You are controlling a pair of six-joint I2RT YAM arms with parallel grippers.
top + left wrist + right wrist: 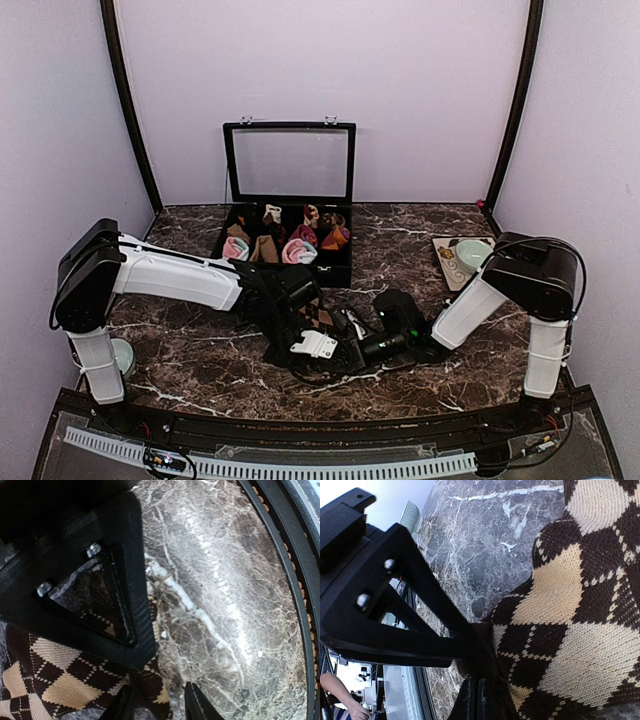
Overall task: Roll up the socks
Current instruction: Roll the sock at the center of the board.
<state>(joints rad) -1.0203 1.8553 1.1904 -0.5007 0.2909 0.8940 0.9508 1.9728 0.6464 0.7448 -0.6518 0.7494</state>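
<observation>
Dark marble table [200, 370] under a brown diamond-pattern sock [318, 315], black compartment box [335, 270] and small tray [450, 272].

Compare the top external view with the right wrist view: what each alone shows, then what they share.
Top external only: the open black box of rolled socks, the left arm and the right arm. Right wrist only: the right gripper shut on the diamond sock by its dark cuff. Shared: that sock and the marble table.

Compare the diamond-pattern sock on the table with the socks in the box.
The diamond-pattern sock lies spread on the table; the boxed socks sit rolled in compartments of the box. The sock is brown and beige; the boxed socks are mostly pink, white and orange. Both are socks.
</observation>
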